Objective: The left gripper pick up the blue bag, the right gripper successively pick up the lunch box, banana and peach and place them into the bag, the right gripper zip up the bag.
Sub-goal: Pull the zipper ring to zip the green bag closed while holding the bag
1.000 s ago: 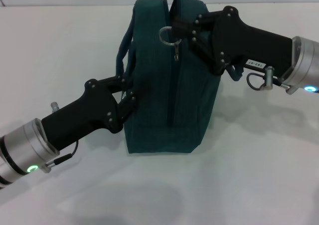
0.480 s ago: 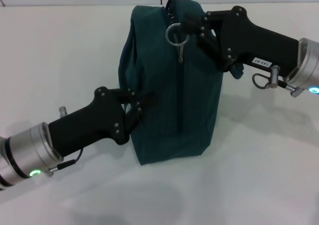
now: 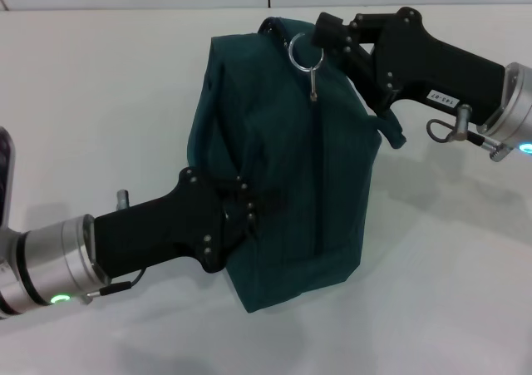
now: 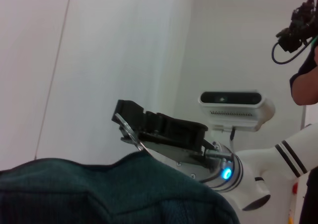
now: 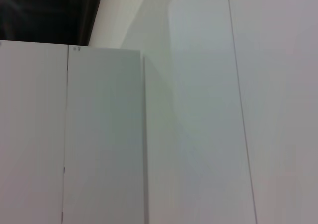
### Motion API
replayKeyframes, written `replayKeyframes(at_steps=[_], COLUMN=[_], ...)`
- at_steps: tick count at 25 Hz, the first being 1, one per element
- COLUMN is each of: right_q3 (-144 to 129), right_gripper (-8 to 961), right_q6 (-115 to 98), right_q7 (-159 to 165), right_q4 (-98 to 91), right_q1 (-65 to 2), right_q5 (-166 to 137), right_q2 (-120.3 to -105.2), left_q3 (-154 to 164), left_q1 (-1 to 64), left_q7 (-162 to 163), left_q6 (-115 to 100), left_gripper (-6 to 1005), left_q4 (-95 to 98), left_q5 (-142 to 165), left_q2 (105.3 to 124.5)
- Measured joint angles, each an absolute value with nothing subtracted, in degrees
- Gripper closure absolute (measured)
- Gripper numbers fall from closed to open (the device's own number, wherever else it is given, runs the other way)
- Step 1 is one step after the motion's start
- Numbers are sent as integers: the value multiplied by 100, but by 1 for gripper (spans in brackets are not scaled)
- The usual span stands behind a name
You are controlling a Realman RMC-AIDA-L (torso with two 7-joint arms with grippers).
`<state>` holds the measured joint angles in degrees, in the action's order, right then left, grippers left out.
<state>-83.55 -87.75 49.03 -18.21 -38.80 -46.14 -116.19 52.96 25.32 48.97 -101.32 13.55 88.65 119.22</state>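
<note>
The blue bag (image 3: 291, 167) hangs tilted between my two arms in the head view, with its zip line running down the side that faces me. My left gripper (image 3: 243, 214) is shut on the fabric at its lower left edge. My right gripper (image 3: 324, 34) is at the bag's top far corner, shut at the ring zipper pull (image 3: 305, 52). The left wrist view shows the bag's fabric (image 4: 99, 189) and the right gripper (image 4: 130, 125) above it. The lunch box, banana and peach are out of view. The right wrist view shows only white panels.
The white table (image 3: 440, 292) lies under and around the bag. A handle loop (image 3: 391, 130) sticks out on the bag's right side under my right arm. A camera head (image 4: 231, 102) and the robot body show in the left wrist view.
The bag has swung rightward and tilted more. My left gripper has moved right and lower with it. My right gripper and the ring pull have shifted slightly right and up.
</note>
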Motion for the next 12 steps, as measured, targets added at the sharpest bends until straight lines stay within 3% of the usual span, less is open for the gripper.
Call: replayKeyframes(at_steps=[12], right_q3=[-8363], right_gripper=[953], right_q6=[-8515], right_q7=[4904], right_q4=[-1807], right_q1=[-3885], right_q5=[-4586], right_q2=[-11619], left_q3=[5331], left_q1=[2517], left_q7=[4932], left_q6=[-10447], left_gripper=[945], left_q4=[1514], left_q5=[9213], left_q2=[11909])
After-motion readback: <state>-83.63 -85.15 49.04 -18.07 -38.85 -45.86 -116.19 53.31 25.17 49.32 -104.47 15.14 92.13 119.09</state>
